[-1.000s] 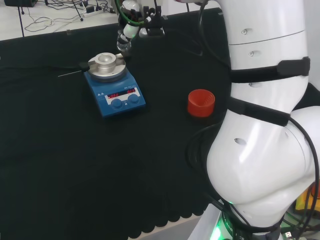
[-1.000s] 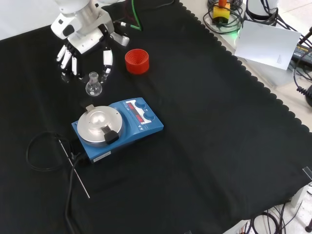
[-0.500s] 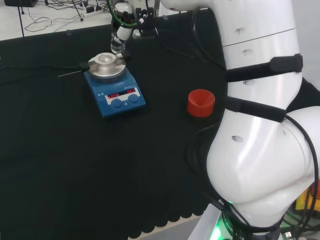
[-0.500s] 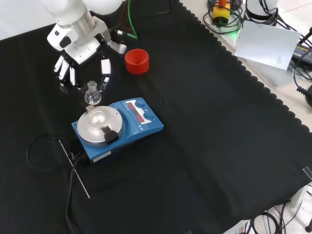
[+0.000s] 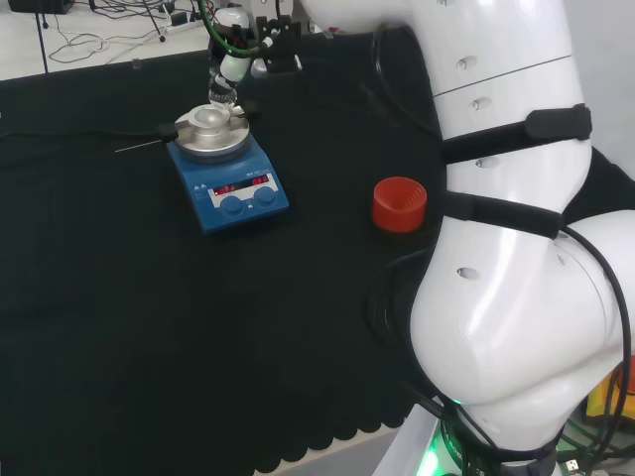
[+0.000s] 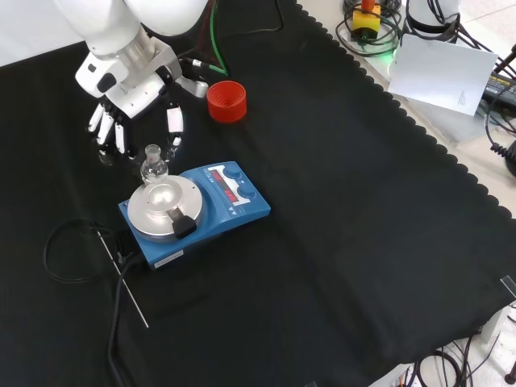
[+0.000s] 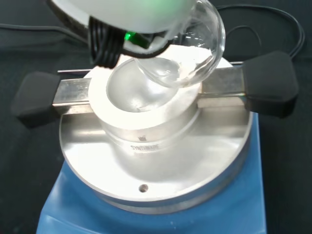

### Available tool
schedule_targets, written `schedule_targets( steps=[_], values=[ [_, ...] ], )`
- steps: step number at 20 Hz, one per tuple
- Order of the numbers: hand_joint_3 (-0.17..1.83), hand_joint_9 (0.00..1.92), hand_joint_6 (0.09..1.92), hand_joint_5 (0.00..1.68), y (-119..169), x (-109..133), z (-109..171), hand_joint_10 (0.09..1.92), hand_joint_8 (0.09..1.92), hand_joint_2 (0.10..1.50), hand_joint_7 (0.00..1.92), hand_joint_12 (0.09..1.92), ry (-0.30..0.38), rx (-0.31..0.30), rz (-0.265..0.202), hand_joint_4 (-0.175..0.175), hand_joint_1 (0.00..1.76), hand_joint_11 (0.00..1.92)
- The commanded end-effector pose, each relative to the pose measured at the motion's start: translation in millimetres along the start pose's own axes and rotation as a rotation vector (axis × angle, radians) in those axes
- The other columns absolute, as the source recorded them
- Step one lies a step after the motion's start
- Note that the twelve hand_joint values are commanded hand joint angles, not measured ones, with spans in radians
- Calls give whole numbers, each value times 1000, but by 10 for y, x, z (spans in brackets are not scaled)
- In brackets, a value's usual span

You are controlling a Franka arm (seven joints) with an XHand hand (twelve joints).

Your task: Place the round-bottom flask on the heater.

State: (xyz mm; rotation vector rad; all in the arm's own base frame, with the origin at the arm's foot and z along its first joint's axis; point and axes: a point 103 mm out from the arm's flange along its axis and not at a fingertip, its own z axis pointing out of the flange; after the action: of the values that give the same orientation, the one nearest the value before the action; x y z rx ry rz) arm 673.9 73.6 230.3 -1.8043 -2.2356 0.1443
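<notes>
— Front view first, left to right: what do we have?

— At the far left we see a black cable [image 6: 60,258] looping on the black cloth [image 6: 347,210], with a thin metal rod [image 6: 122,278] lying beside it. Next comes the hand [image 6: 133,93], reaching down from the top, its fingers [image 6: 103,129] curled toward the thumb [image 6: 173,121].

— And the round-bottom flask [image 6: 153,165]?

— We find it hanging between those fingers and the thumb, neck up, so we read the hand as pinching the flask's neck. We hedge a little, since the glass is clear and the contact itself is hard to make out.

— Where does the flask sit against the heater [image 6: 193,210]?

— At about eleven o'clock over the heater's round metal top [image 6: 161,208], its bulb at the plate's far rim. Whether it touches the metal we cannot tell from this view.

— Does the wrist view help?

— Somewhat. There we see the flask's bulb [image 7: 190,53] tilted above the bowl-shaped hollow of the metal block [image 7: 141,117], off toward one o'clock of the hollow, apparently not seated in it. Two black handles [image 7: 270,83] stick out from the block's sides.

— Anything farther right in the front view?

— A red ribbed ring [image 6: 226,100] stands on the cloth at roughly one o'clock from the heater, well apart from the flask.

— And the head view?

— We see the hand [image 5: 230,55] above the heater [image 5: 226,169], with the red ring [image 5: 399,203] off to its right.
</notes>
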Motion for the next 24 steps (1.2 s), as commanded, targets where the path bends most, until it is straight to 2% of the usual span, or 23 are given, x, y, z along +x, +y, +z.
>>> schedule_targets(
  steps=[1,8,24],
  values=[
    [854,666,1030,1123,56,119,40,593,693,635,448,1324,-6,15,-18,34,1120,420],
    [855,665,1030,1123,137,192,126,594,694,634,447,1324,-12,36,-29,34,1120,420],
    [858,662,1031,1124,198,135,205,596,695,633,445,1324,-13,59,-24,33,1121,419]
  ],
)
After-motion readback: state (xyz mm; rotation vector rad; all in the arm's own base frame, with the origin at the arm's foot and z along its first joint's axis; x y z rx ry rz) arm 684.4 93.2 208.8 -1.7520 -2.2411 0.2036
